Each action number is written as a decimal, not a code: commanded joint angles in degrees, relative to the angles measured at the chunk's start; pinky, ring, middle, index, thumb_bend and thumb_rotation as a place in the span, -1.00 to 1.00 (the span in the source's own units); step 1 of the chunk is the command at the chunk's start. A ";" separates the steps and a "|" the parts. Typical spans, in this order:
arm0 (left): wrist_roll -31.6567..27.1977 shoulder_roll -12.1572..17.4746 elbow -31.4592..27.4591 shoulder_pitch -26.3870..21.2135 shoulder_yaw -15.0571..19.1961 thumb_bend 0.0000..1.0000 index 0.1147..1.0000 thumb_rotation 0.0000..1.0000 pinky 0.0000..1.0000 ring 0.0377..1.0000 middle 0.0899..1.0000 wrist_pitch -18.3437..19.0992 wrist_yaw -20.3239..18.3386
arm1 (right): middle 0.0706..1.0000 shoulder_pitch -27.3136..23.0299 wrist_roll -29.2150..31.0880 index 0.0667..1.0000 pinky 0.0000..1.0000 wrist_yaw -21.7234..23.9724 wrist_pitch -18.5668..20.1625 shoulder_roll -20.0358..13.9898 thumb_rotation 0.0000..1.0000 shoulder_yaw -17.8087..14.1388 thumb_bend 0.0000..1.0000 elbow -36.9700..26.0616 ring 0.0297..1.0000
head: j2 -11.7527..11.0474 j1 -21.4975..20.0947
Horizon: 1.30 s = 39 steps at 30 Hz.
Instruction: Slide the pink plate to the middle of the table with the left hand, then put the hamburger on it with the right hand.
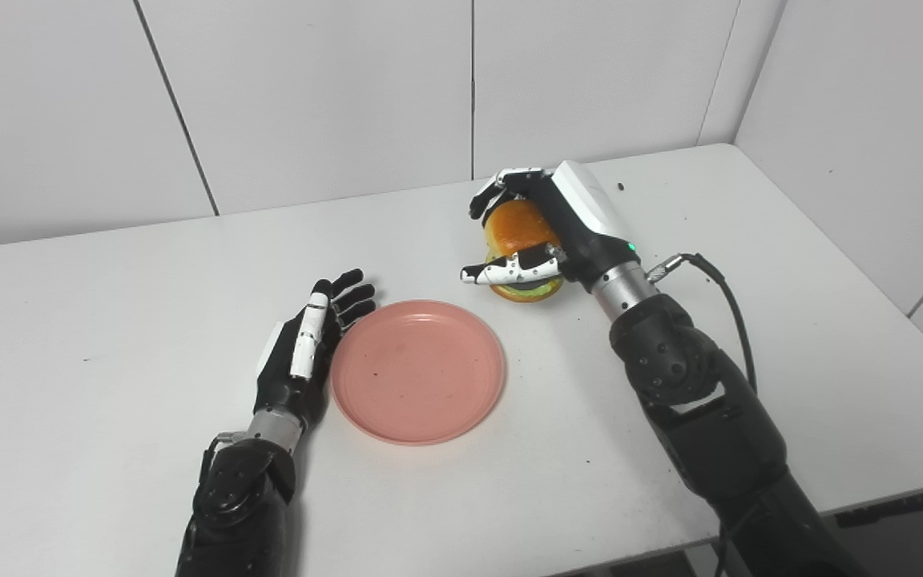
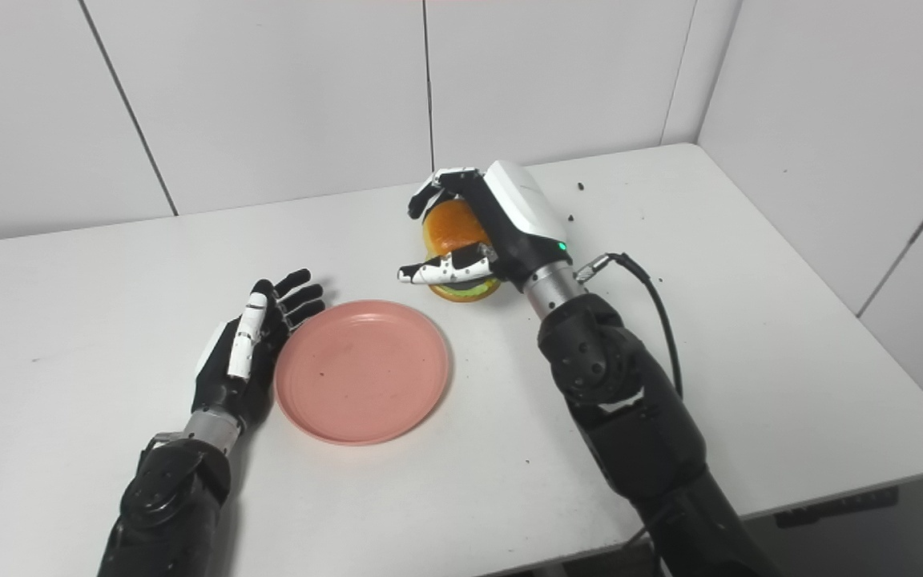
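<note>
The pink plate (image 1: pixel 417 371) lies flat near the middle of the white counter (image 1: pixel 109 320), bare except for a few dark specks on its surface. The left hand (image 1: pixel 307 344) rests on edge against the plate's left rim, fingers stretched apart and pointing to the far side, holding nothing; whether the palm actually presses the rim or only sits just beside it is hard to tell, since the hand's own body hides the contact line.

Just beyond the plate's far right edge, the right hand (image 1: pixel 546 232) is wrapped around the hamburger (image 1: pixel 519 228), fingers over the far side of the orange bun and thumb across the near side. The hand covers the right part of the hamburger, so only the bun's left face and a strip of yellow-green filling at the bottom show. It cannot be told whether the hamburger touches the counter or is slightly raised. Both forearms are cut off by the bottom edge.
</note>
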 commanded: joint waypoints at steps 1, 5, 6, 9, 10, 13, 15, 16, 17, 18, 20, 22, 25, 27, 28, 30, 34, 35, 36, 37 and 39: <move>0.63 -0.11 0.22 0.44 -0.17 -0.10 0.52 1.00 0.61 0.62 0.57 -0.01 0.27 | -0.14 -2.72 -0.11 -0.11 -0.75 -0.43 -3.34 0.15 -1.00 0.22 0.05 -0.43 -0.68 | -0.01 0.10; -0.09 -0.34 0.35 0.33 0.03 -0.08 0.54 1.00 0.62 0.64 0.59 0.34 0.03 | -0.14 -2.59 0.08 -0.11 -0.72 -0.84 -5.17 1.62 -1.00 1.85 0.05 1.68 -0.65 | 0.22 0.62; -0.16 -0.46 0.13 0.42 0.04 -0.09 0.53 1.00 0.62 0.63 0.59 0.43 0.09 | -0.14 -2.47 0.07 -0.11 -0.68 -0.76 -5.67 2.00 -1.00 2.53 0.05 2.27 -0.60 | 0.48 1.13; -0.17 -0.75 -0.27 0.66 -0.05 -0.11 0.53 1.00 0.60 0.61 0.56 -0.05 0.07 | -0.24 -2.08 -0.39 -0.05 -0.59 -0.86 -7.01 3.05 -1.00 4.26 0.04 3.67 -0.49 | 0.82 1.75; -0.12 -0.78 -0.33 0.71 -0.16 -0.13 0.53 1.00 0.60 0.61 0.56 -0.27 -0.06 | -0.27 -1.96 -0.86 -0.04 -0.59 -1.01 -7.18 3.32 -1.00 4.70 0.04 3.93 -0.49 | 1.12 2.20; -0.07 -1.14 -0.26 0.76 -0.13 -0.12 0.53 1.00 0.57 0.60 0.56 -0.47 0.22 | -0.15 -1.65 -2.06 -0.10 -0.68 -1.54 -7.69 4.14 -1.00 5.93 0.05 4.78 -0.60 | 1.54 2.73; -0.54 -1.77 -0.72 0.91 0.22 -0.12 0.52 1.00 0.56 0.60 0.55 0.08 0.57 | -0.14 -1.47 -2.57 -0.11 -0.66 -1.45 -8.84 4.52 -1.00 6.95 0.05 5.87 -0.58 | 1.83 3.66; -0.77 -2.10 -0.88 1.01 0.42 -0.12 0.51 1.00 0.55 0.59 0.55 0.18 0.74 | -0.14 -1.35 -3.03 -0.11 -0.65 -1.53 -9.36 4.70 -1.00 7.40 0.05 6.41 -0.58 | 1.87 3.83; -0.88 -2.34 -1.00 1.08 0.53 -0.12 0.50 1.00 0.53 0.58 0.54 0.21 0.84 | -0.14 -1.22 -3.40 -0.11 -0.66 -1.68 -9.83 4.81 -1.00 7.73 0.05 6.88 -0.59 | 1.98 4.22; -0.86 -2.49 -1.10 1.11 0.55 -0.12 0.50 1.00 0.53 0.58 0.53 0.26 0.91 | -0.14 -1.08 -3.71 -0.11 -0.66 -1.77 -10.12 4.86 -1.00 8.00 0.05 7.25 -0.59 | 2.06 4.42; -0.88 -2.79 -1.22 1.12 0.62 -0.14 0.49 1.00 0.49 0.55 0.51 0.31 0.98 | -0.14 -0.69 -4.28 -0.11 -0.67 -1.53 -9.80 4.99 -1.00 8.34 0.05 7.42 -0.59 | 2.19 4.96; -0.36 -2.76 -1.03 0.99 0.27 -0.14 0.51 1.00 0.51 0.57 0.54 0.00 0.82 | -0.14 0.11 -4.73 -0.11 -0.67 -1.15 -9.45 5.33 -1.00 8.89 0.05 7.59 -0.58 | 2.35 5.50; -0.55 -2.67 -0.57 0.73 0.05 -0.10 0.56 1.00 0.58 0.64 0.61 -0.30 0.20 | -0.16 0.84 -4.63 -0.09 -0.60 -1.26 -11.16 5.39 -1.00 9.79 0.05 9.11 -0.51 | 2.62 6.21; -0.67 -2.72 -0.24 0.59 0.03 -0.10 0.53 1.00 0.55 0.62 0.59 -0.87 0.11 | -0.22 1.09 -4.10 -0.05 -0.46 -1.92 -13.03 5.46 -1.00 10.07 0.04 10.67 -0.36 | 2.72 6.51; -0.70 -2.72 -0.01 0.49 0.00 -0.11 0.48 1.00 0.52 0.58 0.55 -1.21 0.00 | -0.25 1.23 -3.90 -0.04 -0.45 -2.39 -14.01 5.62 -1.00 10.13 0.04 11.50 -0.36 | 2.76 6.61; -0.78 -2.74 0.15 0.34 -0.01 -0.12 0.43 1.00 0.48 0.54 0.51 -1.11 -0.06 | -0.28 1.45 -4.21 -0.04 -0.47 -3.22 -15.31 5.90 -1.00 10.22 0.03 12.68 -0.39 | 2.83 6.81; -0.51 -2.73 0.24 0.27 -0.08 -0.10 0.45 1.00 0.46 0.54 0.52 -0.88 0.09 | -0.27 1.67 -5.28 -0.06 -0.53 -4.00 -16.40 6.21 -1.00 10.39 0.03 14.66 -0.45 | 3.02 6.89; -0.60 -2.76 0.33 0.28 -0.02 -0.10 0.45 1.00 0.48 0.54 0.52 -1.05 0.03 | -0.28 1.67 -5.28 -0.05 -0.51 -4.15 -16.67 6.22 -1.00 10.39 0.03 15.12 -0.42 | 3.02 6.89; -0.59 -2.76 0.39 0.33 -0.02 -0.10 0.45 1.00 0.48 0.54 0.52 -1.42 -0.02 | -0.29 1.67 -5.18 -0.05 -0.50 -4.39 -17.00 6.24 -1.00 10.35 0.03 15.78 -0.41 | 3.05 6.91; -0.57 -2.75 0.42 0.36 -0.04 -0.10 0.45 1.00 0.49 0.55 0.52 -1.67 -0.05 | -0.29 1.68 -5.12 -0.05 -0.50 -4.56 -17.24 6.26 -1.00 10.32 0.03 16.22 -0.42 | 3.09 6.96; -0.66 -2.64 0.49 0.34 -0.10 -0.11 0.46 1.00 0.49 0.55 0.53 -1.80 -0.35 | -0.30 1.78 -4.84 -0.05 -0.51 -4.82 -17.78 6.35 -1.00 10.24 0.03 17.27 -0.42 | 3.09 6.96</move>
